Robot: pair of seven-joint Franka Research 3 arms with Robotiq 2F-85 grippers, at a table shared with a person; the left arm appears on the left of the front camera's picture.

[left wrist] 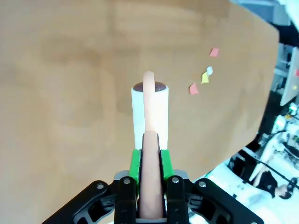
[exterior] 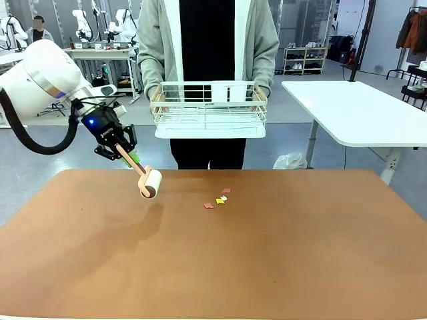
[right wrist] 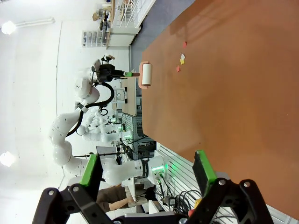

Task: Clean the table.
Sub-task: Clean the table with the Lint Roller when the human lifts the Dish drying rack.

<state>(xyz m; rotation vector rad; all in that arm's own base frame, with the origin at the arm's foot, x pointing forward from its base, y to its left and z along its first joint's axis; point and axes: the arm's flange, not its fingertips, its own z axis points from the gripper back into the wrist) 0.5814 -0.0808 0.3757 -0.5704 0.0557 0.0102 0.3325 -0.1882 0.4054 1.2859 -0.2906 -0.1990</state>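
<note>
Workshop floor, grey, with shelving and other benches behind; I log the items below from my remote station.

Item 1: matte reddish-brown, leather-like tabletop [exterior: 280, 260] with rounded corners. It spans the whole near field in the front view and lies directly beneath both arms.

Item 2: left end effector [exterior: 128, 155], black with green pads. It is poised over the far left part of the tabletop, its pads pressed together on the handle of item 3.

Item 3: lint roller [exterior: 149, 183] with a peach plastic handle and a white cylindrical roll. The handle slants down from the pads towards the middle. The roll looks lifted off the surface, with its shadow falling nearer to me.

Item 4: 4 small paper scraps [exterior: 218, 199], 2 reddish-pink, 1 yellow and 1 white. They are clustered on the tabletop near the far edge, to the right of the roll and apart from it.

Item 5: right end effector [right wrist: 147, 170], seen in its own wrist view. Its fingers are spread wide with nothing between them, above the tabletop.

Item 6: white wire rack [exterior: 209, 110] with a flat white base. A person [exterior: 207, 40] in a grey hooded jacket holds it at the far side, 1 hand at each end.

Item 7: smaller white-topped table [exterior: 360, 110] with metal legs, beyond the far right corner.
</note>
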